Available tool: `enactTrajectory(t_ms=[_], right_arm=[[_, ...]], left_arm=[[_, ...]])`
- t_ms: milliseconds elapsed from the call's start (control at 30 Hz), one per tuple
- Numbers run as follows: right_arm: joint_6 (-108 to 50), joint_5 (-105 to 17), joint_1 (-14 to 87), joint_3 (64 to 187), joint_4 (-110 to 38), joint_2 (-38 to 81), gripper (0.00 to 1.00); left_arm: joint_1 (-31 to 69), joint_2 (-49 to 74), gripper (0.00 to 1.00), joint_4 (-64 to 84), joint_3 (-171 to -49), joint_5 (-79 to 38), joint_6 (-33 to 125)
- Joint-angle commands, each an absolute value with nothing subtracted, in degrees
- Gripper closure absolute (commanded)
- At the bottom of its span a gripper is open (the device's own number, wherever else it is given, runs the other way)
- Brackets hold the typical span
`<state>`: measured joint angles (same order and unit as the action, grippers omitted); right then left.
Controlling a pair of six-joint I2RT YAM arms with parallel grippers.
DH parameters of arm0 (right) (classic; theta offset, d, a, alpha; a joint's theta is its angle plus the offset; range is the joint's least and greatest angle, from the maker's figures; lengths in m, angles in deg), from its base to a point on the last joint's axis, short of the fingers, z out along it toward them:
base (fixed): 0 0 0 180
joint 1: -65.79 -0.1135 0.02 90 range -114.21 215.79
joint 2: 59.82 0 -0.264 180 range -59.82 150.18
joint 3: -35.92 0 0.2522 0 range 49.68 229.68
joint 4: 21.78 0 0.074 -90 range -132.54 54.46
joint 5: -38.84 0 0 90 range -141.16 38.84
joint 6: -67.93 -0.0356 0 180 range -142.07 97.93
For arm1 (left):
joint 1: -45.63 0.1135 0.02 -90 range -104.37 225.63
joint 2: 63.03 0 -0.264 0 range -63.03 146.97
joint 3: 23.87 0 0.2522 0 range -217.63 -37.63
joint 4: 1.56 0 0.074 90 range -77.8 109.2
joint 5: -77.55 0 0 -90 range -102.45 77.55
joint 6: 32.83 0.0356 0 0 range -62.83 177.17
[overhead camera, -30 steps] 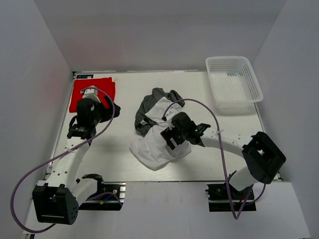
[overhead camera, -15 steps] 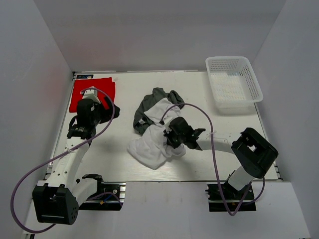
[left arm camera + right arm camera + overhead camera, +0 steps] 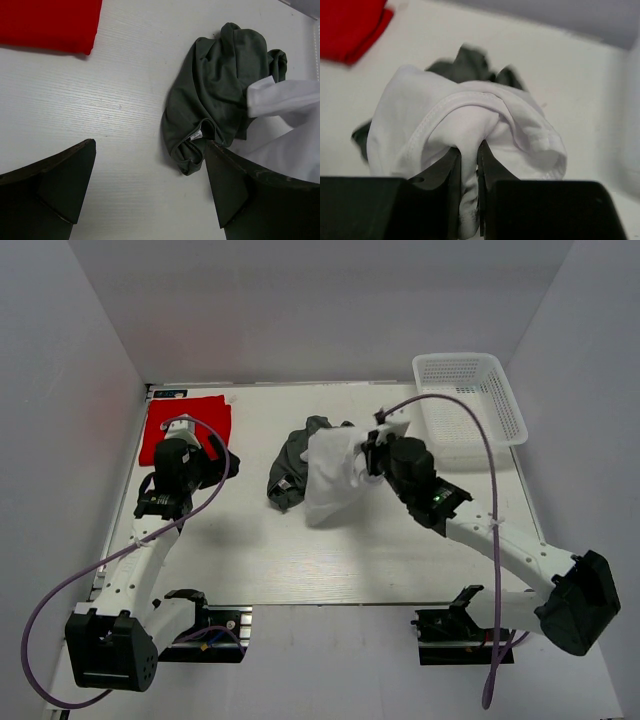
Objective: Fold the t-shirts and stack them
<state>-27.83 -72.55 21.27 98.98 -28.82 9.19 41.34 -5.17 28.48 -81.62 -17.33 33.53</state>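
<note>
— Where does your right gripper (image 3: 469, 150) stand?
— Its jaws are clamped on a fold of the white t-shirt (image 3: 470, 112), which hangs from them beside the crumpled dark grey-green t-shirt (image 3: 288, 468) at mid-table.
— And your left gripper (image 3: 150, 175)?
— Spread wide, holding nothing, near the red t-shirt (image 3: 185, 428) lying flat at the far left corner.

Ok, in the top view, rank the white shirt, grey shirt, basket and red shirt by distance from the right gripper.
1. White shirt: gripped in the right gripper.
2. Grey shirt: just left of it, on the table.
3. Basket: far-right corner.
4. Red shirt: far-left corner.
</note>
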Motion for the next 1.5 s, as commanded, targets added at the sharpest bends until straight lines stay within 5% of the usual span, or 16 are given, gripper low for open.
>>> enactTrajectory(t_ms=[0, 467, 833, 867, 967, 1200, 1467], right_arm=[[-26.9, -83.5, 25.7, 104.9, -19.7, 6.1, 1.0], [-21.4, -79.6, 53.0, 143.7, -31.5, 27.4, 1.0], [-28.8, -73.6, 67.5, 154.0, -44.7, 44.7, 1.0], [-29.9, -72.4, 68.5, 154.6, -45.5, 45.5, 0.73], [-33.6, -70.8, 70.0, 156.3, -51.3, 49.2, 0.14], [-29.6, -63.9, 67.2, 155.5, -55.3, 45.0, 0.1], [-22.3, -52.3, 53.4, 154.1, -56.8, 46.4, 0.1]], left_arm=[[41.5, -4.9, 0.0, 27.9, -82.3, -16.5, 33.3], [41.5, 0.0, 0.0, 28.5, -84.6, -16.5, 34.8], [40.4, 6.0, 0.0, 28.4, -86.8, -21.7, 39.2], [40.4, 7.0, 0.0, 28.4, -87.5, -22.8, 40.0], [40.4, 11.0, 0.0, 29.0, -89.0, -26.9, 41.3], [36.9, 20.3, 0.0, 26.8, -92.2, -34.2, 41.3], [31.3, 30.1, 0.17, 28.8, -94.0, -31.8, 41.3]])
